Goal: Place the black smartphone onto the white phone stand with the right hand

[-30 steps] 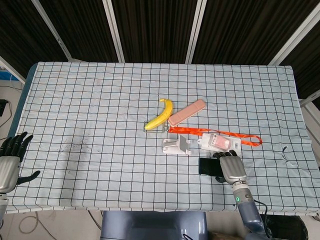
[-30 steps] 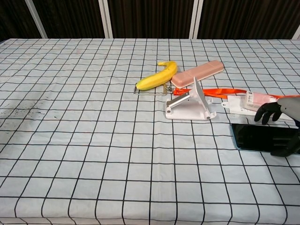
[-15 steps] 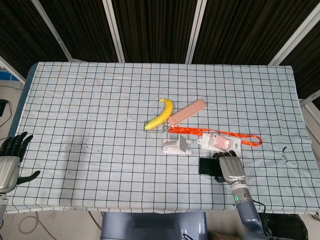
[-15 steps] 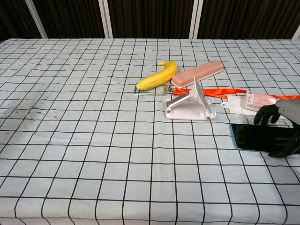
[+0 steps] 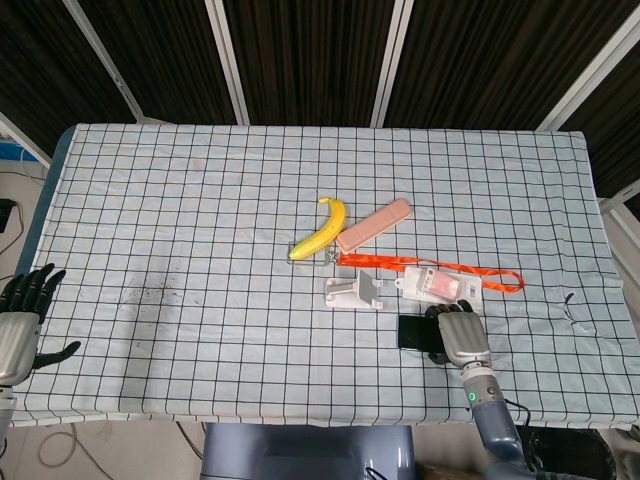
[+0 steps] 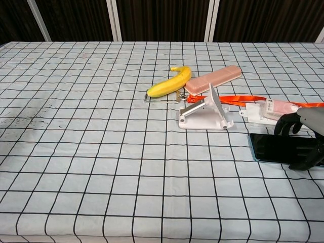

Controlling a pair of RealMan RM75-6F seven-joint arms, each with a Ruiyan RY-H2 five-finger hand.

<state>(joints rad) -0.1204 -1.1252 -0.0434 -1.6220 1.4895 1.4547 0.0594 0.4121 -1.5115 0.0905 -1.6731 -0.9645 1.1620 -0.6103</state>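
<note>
The black smartphone [image 5: 412, 331] [image 6: 273, 148] lies flat on the checked cloth near the table's front right. My right hand [image 5: 460, 338] [image 6: 304, 139] covers its right end, with fingers curled over the far edge and the thumb against the near edge, gripping it. The white phone stand [image 5: 352, 291] [image 6: 206, 114] sits just left of and behind the phone, its sloped plate upright. My left hand [image 5: 20, 320] hangs off the table's front left corner with its fingers apart and nothing in it.
A banana [image 5: 322, 229] and a pink case [image 5: 373, 225] lie behind the stand. An orange lanyard [image 5: 470, 270] with a card badge [image 5: 432, 285] runs just behind the phone and my right hand.
My right hand has shifted slightly over the phone's right end and its thumb has drawn in toward the near edge. The phone has stayed flat on the table.
</note>
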